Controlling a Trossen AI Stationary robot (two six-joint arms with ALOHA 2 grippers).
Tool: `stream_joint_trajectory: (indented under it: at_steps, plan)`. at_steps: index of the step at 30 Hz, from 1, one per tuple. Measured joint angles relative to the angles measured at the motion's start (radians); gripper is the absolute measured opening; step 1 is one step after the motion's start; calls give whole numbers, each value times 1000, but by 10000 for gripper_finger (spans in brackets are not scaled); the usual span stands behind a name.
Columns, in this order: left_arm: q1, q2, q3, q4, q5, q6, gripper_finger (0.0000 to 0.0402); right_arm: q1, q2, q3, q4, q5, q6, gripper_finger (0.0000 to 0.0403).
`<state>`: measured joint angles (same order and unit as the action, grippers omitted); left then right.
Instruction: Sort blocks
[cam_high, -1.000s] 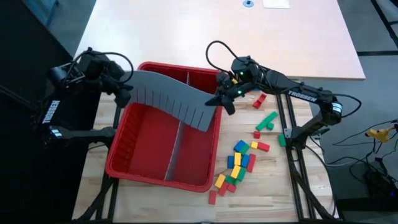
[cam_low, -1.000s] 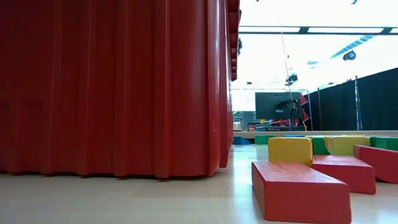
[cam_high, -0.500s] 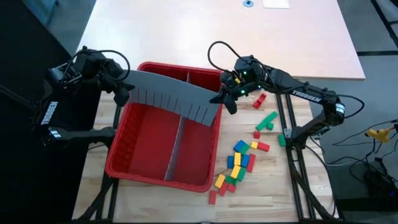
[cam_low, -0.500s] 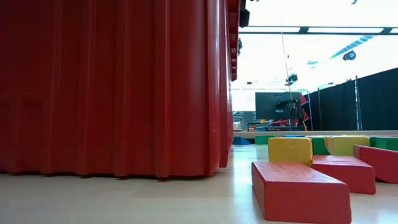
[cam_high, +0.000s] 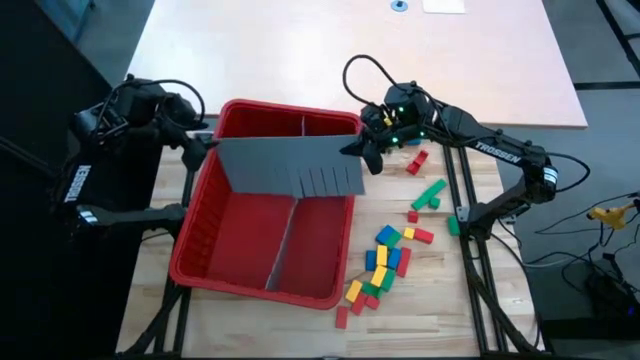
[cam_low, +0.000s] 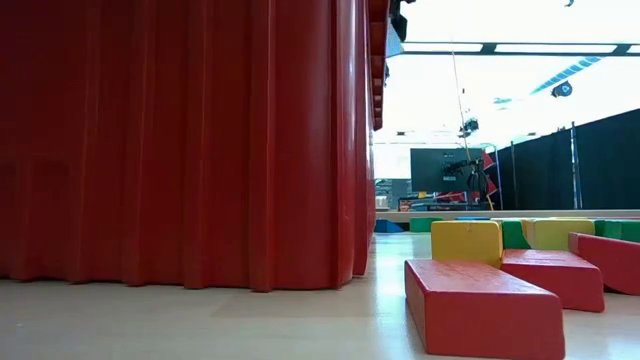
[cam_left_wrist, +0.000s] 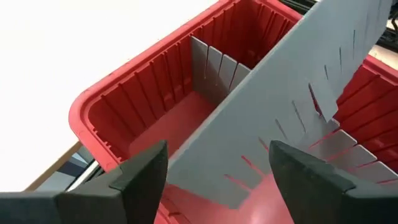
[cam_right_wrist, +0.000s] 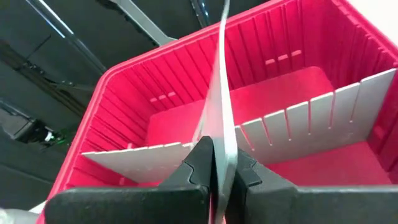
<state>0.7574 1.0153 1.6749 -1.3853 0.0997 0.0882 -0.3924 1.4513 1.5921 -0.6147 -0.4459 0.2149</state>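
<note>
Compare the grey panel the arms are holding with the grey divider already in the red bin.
The held panel hangs above the red bin, crossways; the fitted divider is seated inside, lengthways. The right gripper pinches the panel; nothing touches the divider. Both are grey and slotted.

Low view: red bin (cam_low: 190, 140) cut off by the frame, hiding both pincers; far blocks (cam_low: 545, 232) partly hidden.

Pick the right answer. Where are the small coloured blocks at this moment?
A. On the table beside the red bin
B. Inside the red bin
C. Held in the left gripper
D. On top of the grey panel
A: the high view shows the blocks scattered on the table beside the red bin.
</note>
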Motion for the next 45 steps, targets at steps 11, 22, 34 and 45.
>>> stream_joint_trajectory:
  at_steps: [11,22,34,45]
  plan:
    - [-2,79,0,4,154,108,235,-3,0,0,-1,0,-17,0]
    - [-1,202,0,-58,154,299,219,-3,-5,0,-2,-6,-6,0]
    - [-1,270,0,-111,158,401,110,-3,-5,0,-3,-7,-12,0]
    - [-2,261,0,-151,199,457,2,-3,-5,0,-1,-6,-9,0]
